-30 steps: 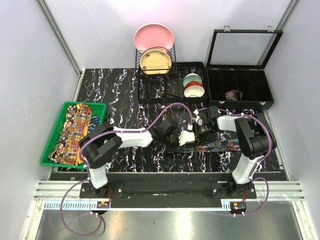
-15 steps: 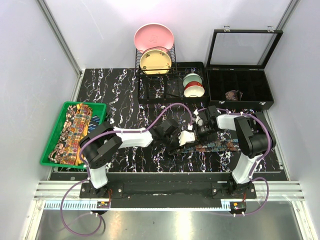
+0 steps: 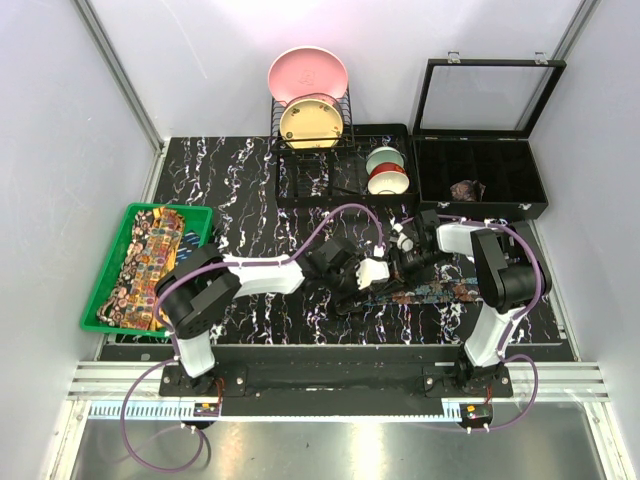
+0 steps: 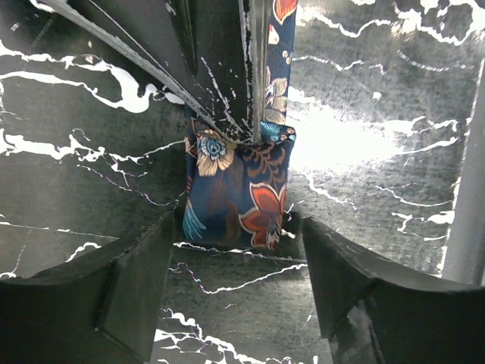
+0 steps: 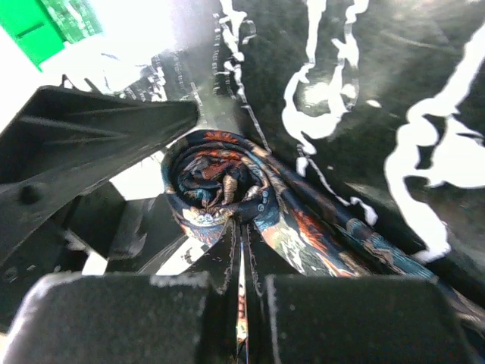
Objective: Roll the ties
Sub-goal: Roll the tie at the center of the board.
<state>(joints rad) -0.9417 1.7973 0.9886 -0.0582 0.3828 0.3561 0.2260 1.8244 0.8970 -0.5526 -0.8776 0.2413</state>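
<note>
Far left of both hands, patterned ties (image 3: 148, 262) lie in a green tray (image 3: 103, 285). The left hand (image 4: 236, 262) is spread, its fingers flanking the rolled end of the dark blue tie (image 4: 239, 189) on the surface (image 3: 250, 170). The right hand (image 5: 241, 303) is pressed together, pinching that tie beside its roll.

Your right gripper (image 5: 242, 262) is closed, pinching a thin edge of the dark blue tie (image 5: 216, 182). Just past its tips the tie sits wound in a tight coil, its tail running lower right over the black marbled table (image 5: 364, 53). A green tray (image 5: 34, 26) corner shows top left.
</note>
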